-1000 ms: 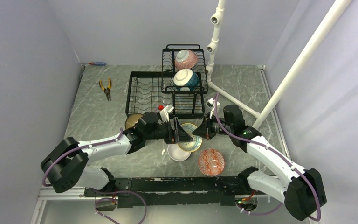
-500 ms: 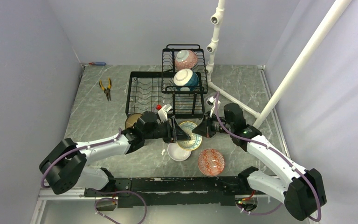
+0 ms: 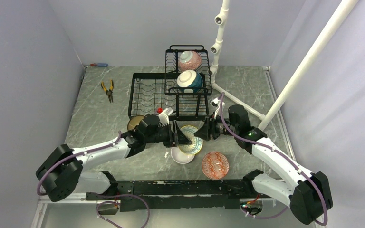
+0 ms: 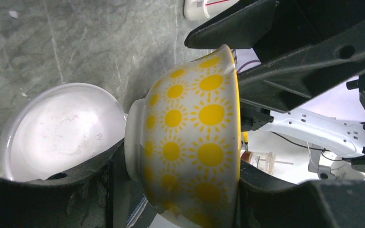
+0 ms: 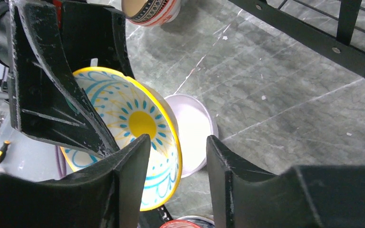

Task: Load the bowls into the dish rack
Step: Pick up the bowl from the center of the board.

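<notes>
Handover just made. Left fingers (image 4: 76,197) have closed, now pinching yellow sun bowl (image 4: 190,142) foot to mouth, on edge above table (image 3: 102,126). Right fingers (image 5: 123,190) have let go, spread astride rim. Next, likely: left carries it to dish rack (image 3: 145,95).

Hand-over of the sun-patterned yellow bowl (image 4: 190,142). The left gripper (image 3: 184,138), whose jaws stood wide beside the bowl a second ago, has closed on it, one jaw at the foot and one at the rim. The right gripper (image 5: 177,141), previously clamped on the rim, has let go, and its jaws now stand parted with the rim between them. The bowl has shifted slightly toward the left arm (image 3: 102,149), whose elbow has drawn back.
</notes>
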{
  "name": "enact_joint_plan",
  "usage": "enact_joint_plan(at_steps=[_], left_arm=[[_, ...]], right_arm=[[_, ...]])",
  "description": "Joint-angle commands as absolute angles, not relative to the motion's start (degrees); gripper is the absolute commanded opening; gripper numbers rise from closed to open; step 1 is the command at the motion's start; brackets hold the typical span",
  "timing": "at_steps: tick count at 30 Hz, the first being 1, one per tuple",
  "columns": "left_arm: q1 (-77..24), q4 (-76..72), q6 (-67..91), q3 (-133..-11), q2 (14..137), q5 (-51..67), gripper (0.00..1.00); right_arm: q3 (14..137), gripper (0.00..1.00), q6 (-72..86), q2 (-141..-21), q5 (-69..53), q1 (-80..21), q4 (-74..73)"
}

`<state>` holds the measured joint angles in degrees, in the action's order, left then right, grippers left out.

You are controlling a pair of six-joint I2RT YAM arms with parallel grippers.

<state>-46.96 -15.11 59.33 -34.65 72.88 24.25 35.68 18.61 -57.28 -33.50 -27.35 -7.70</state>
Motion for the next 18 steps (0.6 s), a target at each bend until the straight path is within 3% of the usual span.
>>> enact_joint_plan(at_steps=[1, 10, 18], left_arm=[[-47.15, -14.67, 57.5, -36.42, 69.52, 21.35, 0.03], [-46.69, -3.4, 53.74, -37.84, 64.08, 15.35, 0.03], [-46.06, 16.08, 48.88, -41.04, 55.06, 2.83, 0.03]], right_arm=[[38.2, 0.55, 18.53, -56.78, -33.46, -27.26, -5.34], [38.07, 0.81, 18.46, -55.83, -32.72, -27.26, -6.02], [37.38, 0.94, 18.64, -55.2, -32.63, -27.25, -5.93]])
